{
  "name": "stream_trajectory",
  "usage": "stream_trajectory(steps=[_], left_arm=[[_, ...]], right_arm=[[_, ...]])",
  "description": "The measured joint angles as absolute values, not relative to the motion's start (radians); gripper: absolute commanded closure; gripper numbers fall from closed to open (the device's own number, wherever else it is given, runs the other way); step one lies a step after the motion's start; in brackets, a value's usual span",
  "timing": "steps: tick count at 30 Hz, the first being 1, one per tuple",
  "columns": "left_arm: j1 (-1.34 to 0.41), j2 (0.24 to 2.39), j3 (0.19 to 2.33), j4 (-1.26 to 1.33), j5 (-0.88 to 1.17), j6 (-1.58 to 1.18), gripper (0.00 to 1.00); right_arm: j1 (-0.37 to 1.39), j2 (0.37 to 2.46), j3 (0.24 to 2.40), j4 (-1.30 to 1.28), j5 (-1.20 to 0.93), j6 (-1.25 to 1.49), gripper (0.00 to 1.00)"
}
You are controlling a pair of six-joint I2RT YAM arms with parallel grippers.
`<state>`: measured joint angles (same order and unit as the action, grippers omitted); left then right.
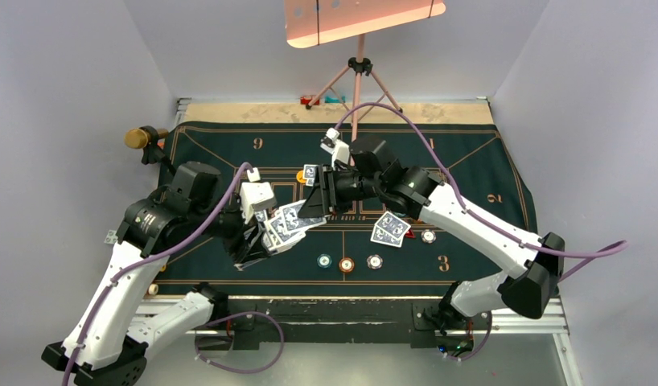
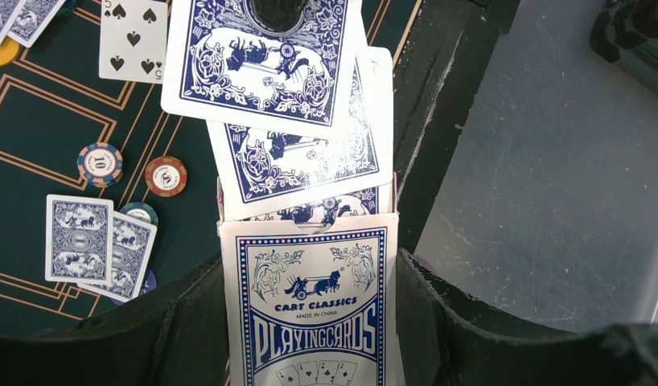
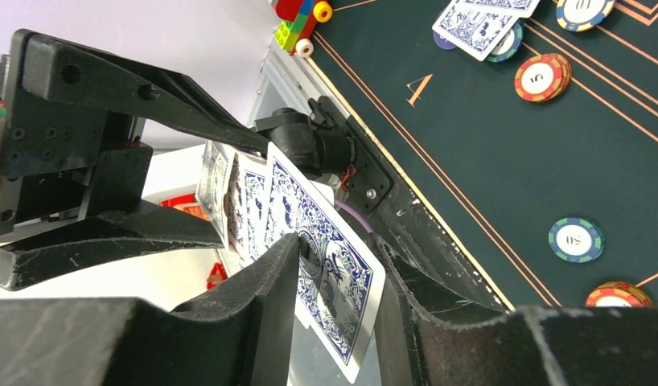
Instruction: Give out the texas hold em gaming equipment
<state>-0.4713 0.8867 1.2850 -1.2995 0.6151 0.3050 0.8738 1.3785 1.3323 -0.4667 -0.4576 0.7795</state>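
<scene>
Under everything lies the dark green gold-lined felt mat (image 1: 470, 161). Above its near edge my left jaws are clamped shut on the blue-and-white cardboard playing-card box (image 2: 310, 314), held off the mat with its mouth toward my other arm. Out of that box sticks a fan of blue-backed white-bordered playing cards (image 2: 298, 161). My right jaws stand partly open astride the outermost card (image 3: 326, 273), one on each face, not yet pinching it. I judge that I am mid-deal: next I must nip this one card only and draw it straight away from the box. Beyond the box, to its right, lie two dealt cards (image 1: 390, 229) and a row of small round chips (image 1: 347, 263).
</scene>
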Motion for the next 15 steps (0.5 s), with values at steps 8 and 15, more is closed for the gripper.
stream_trajectory(steps=[8, 15], left_arm=[[-0.471, 0.883, 1.285, -1.296, 0.615, 0.298, 0.98], [-0.471, 0.882, 1.285, -1.296, 0.615, 0.298, 0.98]], right_arm=[[0.873, 1.379, 1.390, -0.521, -0.424, 0.730, 0.69], [0.873, 1.385, 1.436, -0.577, -0.388, 0.678, 0.71]])
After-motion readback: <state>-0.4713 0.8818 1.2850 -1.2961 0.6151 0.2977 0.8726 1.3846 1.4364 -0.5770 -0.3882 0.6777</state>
